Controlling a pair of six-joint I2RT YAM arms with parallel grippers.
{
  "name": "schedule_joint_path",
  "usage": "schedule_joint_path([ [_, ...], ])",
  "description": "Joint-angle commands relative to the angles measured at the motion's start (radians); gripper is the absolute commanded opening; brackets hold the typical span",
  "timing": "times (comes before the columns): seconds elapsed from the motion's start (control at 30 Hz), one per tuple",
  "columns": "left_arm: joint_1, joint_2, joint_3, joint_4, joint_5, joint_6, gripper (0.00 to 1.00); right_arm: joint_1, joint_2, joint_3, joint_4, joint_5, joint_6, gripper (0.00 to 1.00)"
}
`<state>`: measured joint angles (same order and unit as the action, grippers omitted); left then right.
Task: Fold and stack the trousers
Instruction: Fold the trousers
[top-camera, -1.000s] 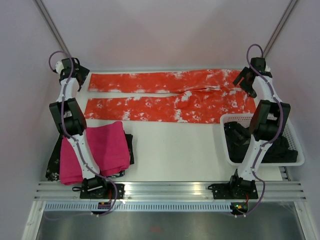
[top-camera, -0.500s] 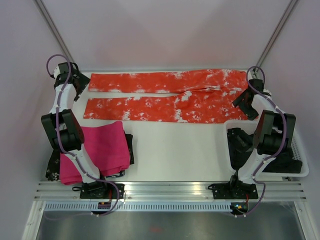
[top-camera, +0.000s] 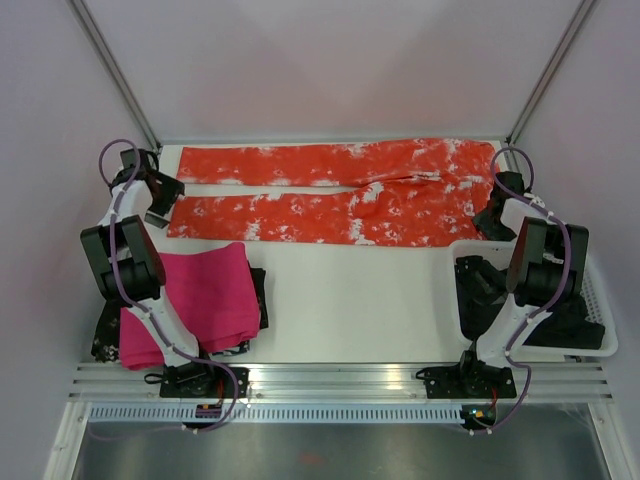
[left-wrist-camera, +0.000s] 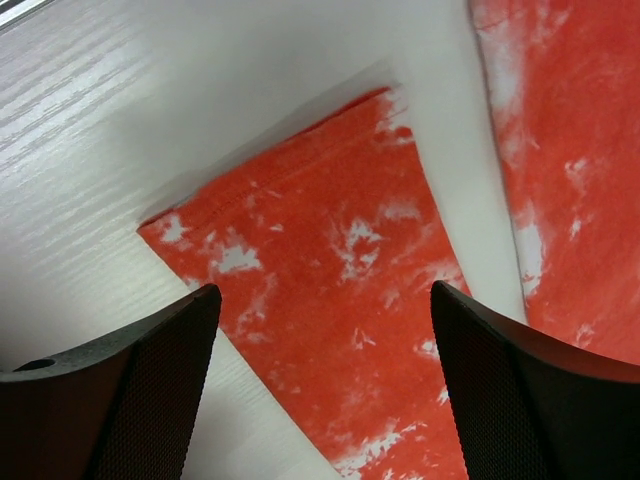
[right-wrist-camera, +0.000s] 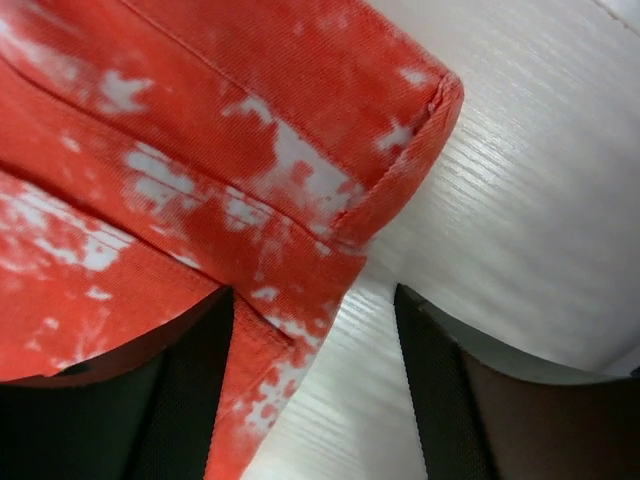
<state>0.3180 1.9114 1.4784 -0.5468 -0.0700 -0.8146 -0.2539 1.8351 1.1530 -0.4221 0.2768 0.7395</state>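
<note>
The orange-red trousers (top-camera: 330, 195) with white blotches lie flat across the back of the table, legs pointing left and waist at the right. My left gripper (top-camera: 160, 203) hovers open over the hem corner of the near leg (left-wrist-camera: 340, 270), with the fabric showing between its fingers (left-wrist-camera: 150, 390). My right gripper (top-camera: 490, 218) is low at the near right corner of the waist. In the right wrist view its jaws stand apart astride the waistband edge (right-wrist-camera: 300, 260): one finger (right-wrist-camera: 180, 400) is over the cloth, the other over bare table.
A magenta-pink folded cloth (top-camera: 200, 295) lies on a dark garment (top-camera: 255, 300) at the near left. A white basket (top-camera: 592, 335) holding a dark garment (top-camera: 560, 305) stands at the near right, close behind the right arm. Slanted frame posts rise at both back corners.
Both grippers came down and nearer, from the far corners of the trousers to the near leg hem and near waist corner. The right jaws narrowed. The basket shifted slightly nearer.
</note>
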Motion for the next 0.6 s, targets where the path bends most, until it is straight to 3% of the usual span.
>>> schedule_joint_path([
  [0.0, 0.024, 0.029, -0.029, -0.021, 0.032, -0.078, 0.89, -0.005, 0.049, 0.037, 0.028, 0.048, 0.021, 0.64],
  [0.1, 0.029, 0.035, -0.055, -0.041, 0.035, -0.096, 0.87, -0.005, 0.049, 0.039, 0.023, 0.065, 0.008, 0.44],
  [0.2, 0.033, 0.035, -0.063, -0.094, -0.003, -0.112, 0.85, -0.005, 0.036, 0.039, 0.031, 0.073, -0.017, 0.3],
  [0.37, 0.032, 0.043, -0.088, -0.139, 0.001, -0.138, 0.83, -0.005, 0.03, 0.042, 0.036, 0.07, -0.025, 0.18],
  [0.57, 0.032, 0.034, -0.165, -0.13, -0.028, -0.172, 0.81, -0.005, 0.046, 0.077, 0.011, 0.052, -0.023, 0.15],
])
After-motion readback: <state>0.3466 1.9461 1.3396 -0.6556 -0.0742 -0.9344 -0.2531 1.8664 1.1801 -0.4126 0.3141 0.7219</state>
